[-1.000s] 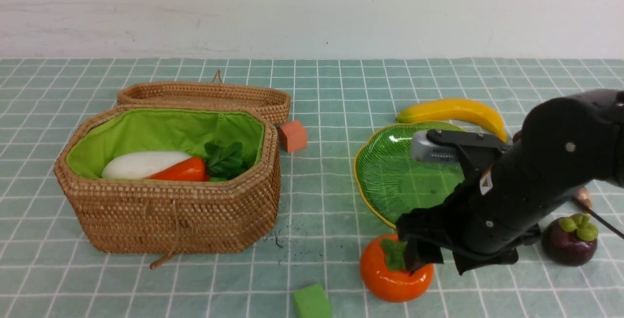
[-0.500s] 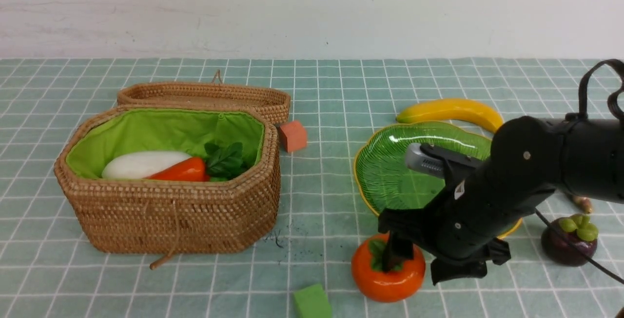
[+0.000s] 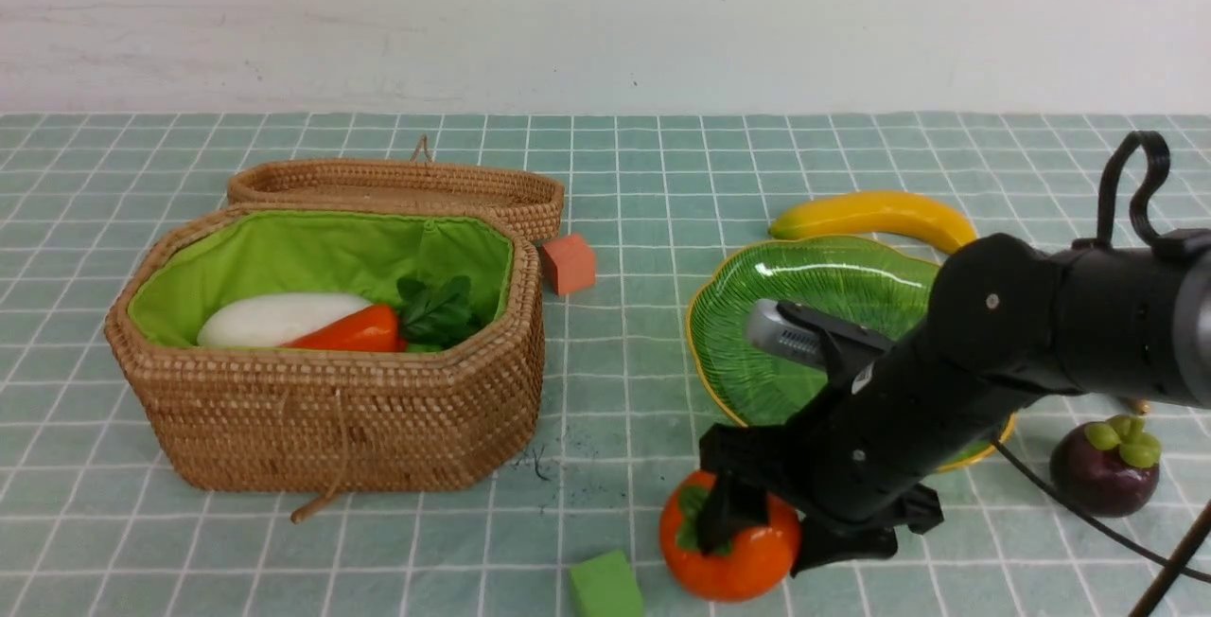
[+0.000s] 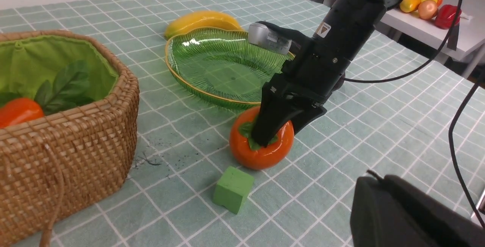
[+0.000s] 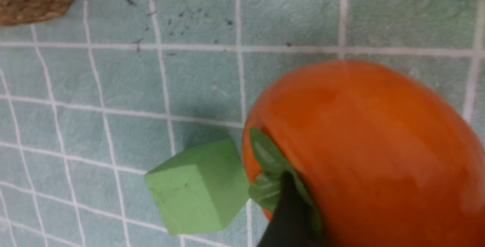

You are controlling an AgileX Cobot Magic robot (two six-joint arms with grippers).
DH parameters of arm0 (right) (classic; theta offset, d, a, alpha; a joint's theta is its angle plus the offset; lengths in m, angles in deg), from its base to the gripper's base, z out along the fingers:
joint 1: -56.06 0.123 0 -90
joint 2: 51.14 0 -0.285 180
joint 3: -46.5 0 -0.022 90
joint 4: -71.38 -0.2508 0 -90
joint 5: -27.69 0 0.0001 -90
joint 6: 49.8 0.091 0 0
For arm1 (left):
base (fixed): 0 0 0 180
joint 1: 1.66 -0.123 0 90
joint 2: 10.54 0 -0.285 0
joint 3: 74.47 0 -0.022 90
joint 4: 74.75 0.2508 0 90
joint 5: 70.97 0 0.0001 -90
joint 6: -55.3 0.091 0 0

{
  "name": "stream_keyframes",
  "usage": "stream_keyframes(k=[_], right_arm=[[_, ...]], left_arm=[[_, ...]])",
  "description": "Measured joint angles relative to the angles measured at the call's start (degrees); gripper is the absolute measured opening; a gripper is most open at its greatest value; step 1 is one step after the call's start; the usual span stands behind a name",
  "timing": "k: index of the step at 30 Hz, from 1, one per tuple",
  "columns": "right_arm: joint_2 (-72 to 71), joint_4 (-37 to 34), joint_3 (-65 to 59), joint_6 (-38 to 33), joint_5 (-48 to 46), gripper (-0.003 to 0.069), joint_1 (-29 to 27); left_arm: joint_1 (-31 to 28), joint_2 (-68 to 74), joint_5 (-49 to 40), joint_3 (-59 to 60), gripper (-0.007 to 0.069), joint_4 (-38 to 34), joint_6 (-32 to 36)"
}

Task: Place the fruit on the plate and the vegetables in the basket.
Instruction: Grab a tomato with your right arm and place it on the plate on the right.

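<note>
A plain white wall [image 3: 605,21], faintly scuffed, rises behind the counter [image 3: 662,172], which is covered by a pale green cloth gridded in white. Dark specks [image 3: 536,466] mark the cloth. Beyond the counter's edge stands a white side table [image 4: 416,21] bearing toy peppers [image 4: 447,12]. The light is soft and even.

Place: looks like a robot lab or test room, definitely not somebody's kitchen.
Wall: plain white wall [image 3: 605,21] right behind the table's far edge.
Table: teal checked cloth [image 3: 662,172] as the work surface.
Hardware: big black robot arm [image 3: 1041,333] over the right side, with black cables [image 4: 453,36] hanging loose near the right edge.
Extras: white side bench [image 4: 416,21] past the right edge, with shiny plastic peppers [image 4: 447,12] sitting on it.
</note>
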Motion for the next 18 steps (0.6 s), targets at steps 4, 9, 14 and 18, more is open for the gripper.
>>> stream_keyframes(k=[4,9,14,18], right_arm=[[-0.3,-0.1,0.0,-3.0,-0.5,0.0510,0.0],[-6.0,1.3,-0.3,-3.7,-3.2,0.0510,0.0],[-14.5,3.4,1.2,-3.8,-1.1,0.0510,-3.3],[-13.9,4.8,1.4,-4.3,7.3,0.0510,-11.9]], left_arm=[[0.0,0.0,0.0,0.0,-0.0013,-0.1,0.0],[0.0,0.0,0.5,0.0,-0.0013,-0.1,0.0],[0.0,0.0,4.5,0.0,-0.0013,-0.1,0.0],[0.0,0.0,8.2,0.0,-0.0013,-0.1,0.0]])
